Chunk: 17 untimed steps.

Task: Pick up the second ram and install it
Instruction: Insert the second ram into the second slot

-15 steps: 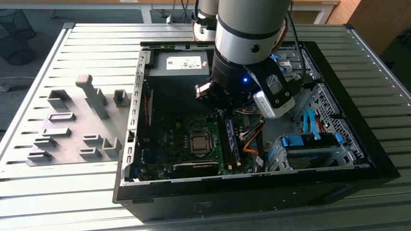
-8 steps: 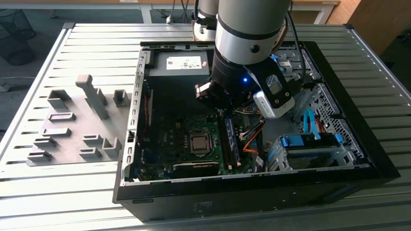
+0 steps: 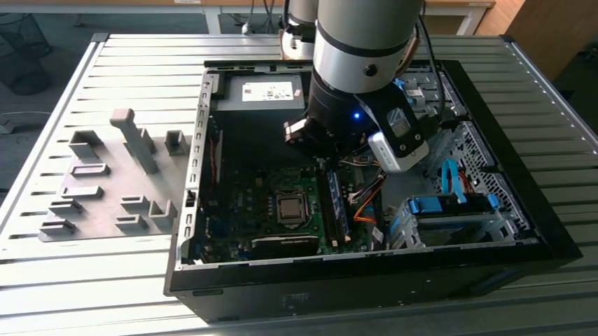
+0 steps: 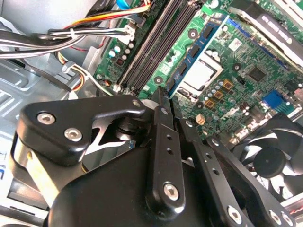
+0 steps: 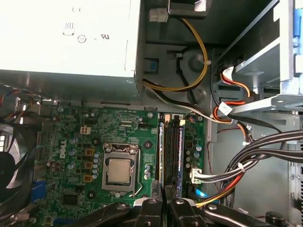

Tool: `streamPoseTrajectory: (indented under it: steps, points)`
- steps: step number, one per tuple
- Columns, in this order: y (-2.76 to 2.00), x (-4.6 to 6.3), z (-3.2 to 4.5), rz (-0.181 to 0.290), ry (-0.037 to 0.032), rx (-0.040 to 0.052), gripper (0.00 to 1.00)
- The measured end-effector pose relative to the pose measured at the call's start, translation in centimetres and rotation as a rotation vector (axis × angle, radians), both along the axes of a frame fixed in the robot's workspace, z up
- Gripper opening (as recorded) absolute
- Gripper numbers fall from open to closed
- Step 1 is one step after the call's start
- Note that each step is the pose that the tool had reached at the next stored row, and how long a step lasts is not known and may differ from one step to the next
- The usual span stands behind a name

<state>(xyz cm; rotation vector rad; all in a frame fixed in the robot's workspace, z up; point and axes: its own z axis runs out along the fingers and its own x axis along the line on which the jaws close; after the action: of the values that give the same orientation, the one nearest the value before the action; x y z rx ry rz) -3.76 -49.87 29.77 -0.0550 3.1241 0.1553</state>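
The second ram (image 5: 161,151) is a thin blue stick held on edge in my gripper above the motherboard, inside the open computer case (image 3: 192,175). In the second wrist view its black chips face away from the processor socket (image 4: 194,52). My gripper (image 5: 165,202) is low over the board, its black fingers (image 4: 163,101) drawn close together on the stick's end. In the exterior view the gripper (image 3: 327,166) hangs over the motherboard, just above the ram (image 3: 335,210).
Bundled cables (image 5: 227,165) run close beside the slots. A fan (image 4: 270,156) and the power supply (image 3: 266,91) flank the board. Light-blue drive clips (image 3: 439,206) sit at the exterior view's right. A grey fixture plate (image 3: 103,182) lies on the table outside the case.
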Motion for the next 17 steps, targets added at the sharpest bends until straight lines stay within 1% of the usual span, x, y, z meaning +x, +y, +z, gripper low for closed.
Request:
streamPoseTrajectory:
  steps: [10, 17]
  points:
    - [0.01, 0.0, 0.02, -0.068, 0.0, 0.0001, 0.14]
    - [0.01, 0.0, 0.02, -0.068, -0.0001, 0.0001, 0.14]
